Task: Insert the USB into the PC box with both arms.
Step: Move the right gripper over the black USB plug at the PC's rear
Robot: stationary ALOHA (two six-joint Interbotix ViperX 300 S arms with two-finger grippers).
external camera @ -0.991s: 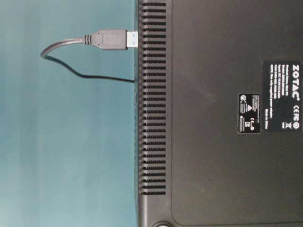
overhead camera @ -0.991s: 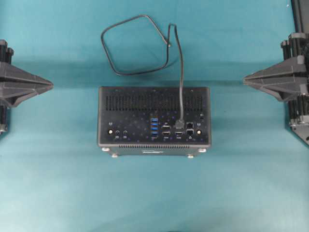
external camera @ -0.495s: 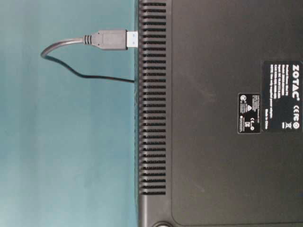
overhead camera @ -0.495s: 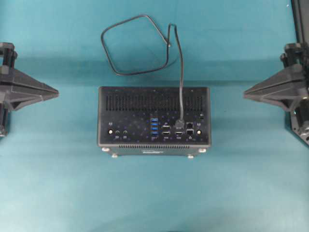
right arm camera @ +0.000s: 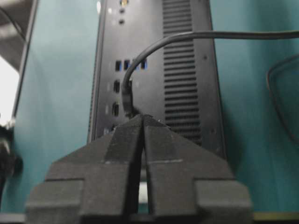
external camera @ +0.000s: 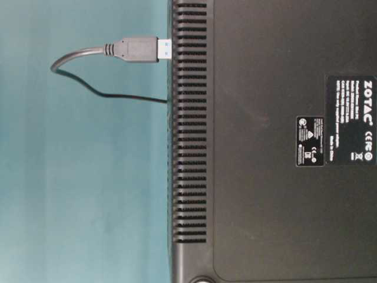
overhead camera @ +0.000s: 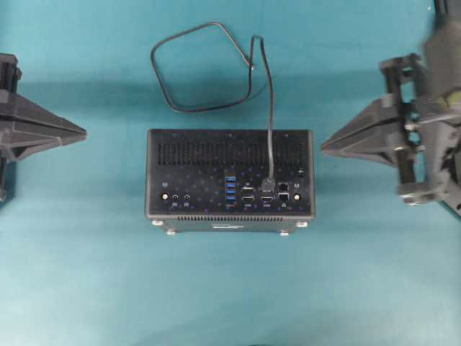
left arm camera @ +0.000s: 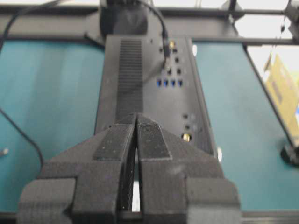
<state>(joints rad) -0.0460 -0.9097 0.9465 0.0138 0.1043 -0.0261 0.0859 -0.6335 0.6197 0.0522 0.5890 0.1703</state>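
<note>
The USB (overhead camera: pixel 269 184) sits plugged into the PC box (overhead camera: pixel 230 173), but not fully seated; the left tool (overhead camera: pixel 81 133) at nine o'clock and the right tool (overhead camera: pixel 325 148) at three o'clock are clenched empty, so nothing needs bracing.

teal cloth-covered table (overhead camera: pixel 86 274) carried the pc box (overhead camera: pixel 230 174), which sat at centre with its small silver feet (overhead camera: pixel 171 231) facing the near side. the usb (overhead camera: pixel 189 71) cable lay looped on the cloth at the far side, just behind the box.
</note>
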